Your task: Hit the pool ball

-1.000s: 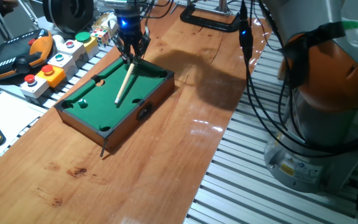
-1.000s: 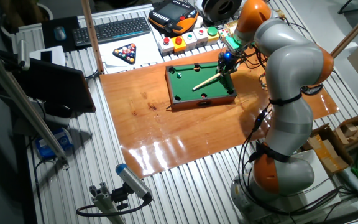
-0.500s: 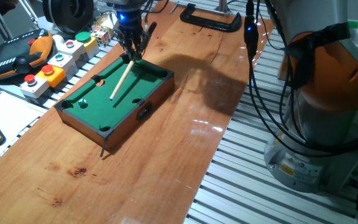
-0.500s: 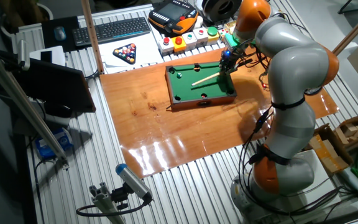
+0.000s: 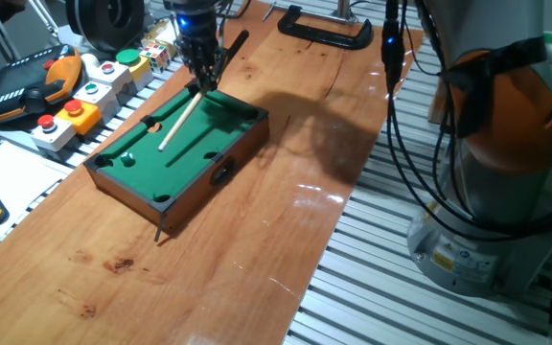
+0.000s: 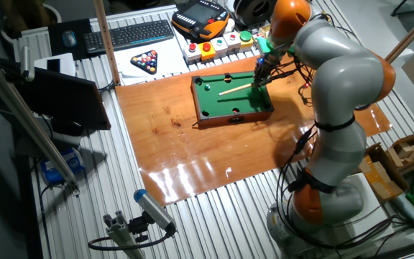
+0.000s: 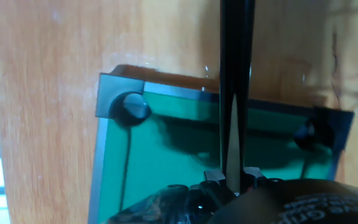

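A small wooden pool table (image 5: pixel 226 165) with green felt (image 6: pixel 232 102) stands on the wooden board. My gripper (image 5: pixel 199 81) is above the table's far right end and is shut on the middle of a pale wooden cue (image 5: pixel 175 125). The cue slants down across the felt toward the table's left end. It also shows in the other fixed view (image 6: pixel 236 89). A small pale ball (image 6: pixel 208 85) lies on the felt near the far corner, apart from the cue tip. In the hand view the cue (image 7: pixel 235 93) runs straight out from the gripper (image 7: pixel 234 180) over the felt (image 7: pixel 160 168).
A box of coloured push buttons (image 5: pixel 84 96) and an orange teach pendant (image 5: pixel 22 81) lie beside the table's far side. A rack of pool balls (image 6: pixel 148 61) sits on white paper. A black clamp (image 5: pixel 319 31) grips the board's far edge.
My gripper has moved up with the cue in it. The cue's tip has swung left across the felt.
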